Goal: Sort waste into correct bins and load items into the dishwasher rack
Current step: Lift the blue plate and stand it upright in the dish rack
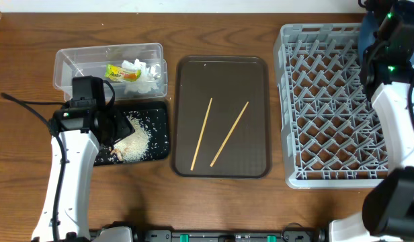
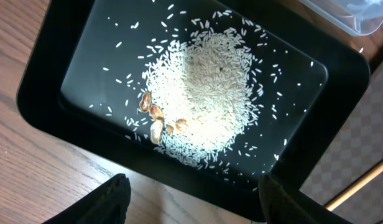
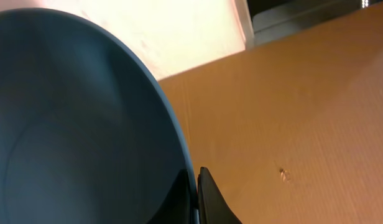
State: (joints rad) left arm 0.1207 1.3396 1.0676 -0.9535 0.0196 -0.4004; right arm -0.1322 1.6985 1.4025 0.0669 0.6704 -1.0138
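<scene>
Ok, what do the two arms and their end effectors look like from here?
Both have smooth white shells with black joints. The left arm carries a boxy black wrist block with a thin black cable trailing off. The right arm shows small green lights on its black wrist. The left end effector and right end effector have plain black fingers.

Even bright light, soft shadows

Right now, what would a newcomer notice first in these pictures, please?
The grey rack fills the right side, with the right gripper shut on a blue plate over its far corner. Two chopsticks lie on the brown tray mid-table, and rice is heaped in the black tray at left.
</scene>
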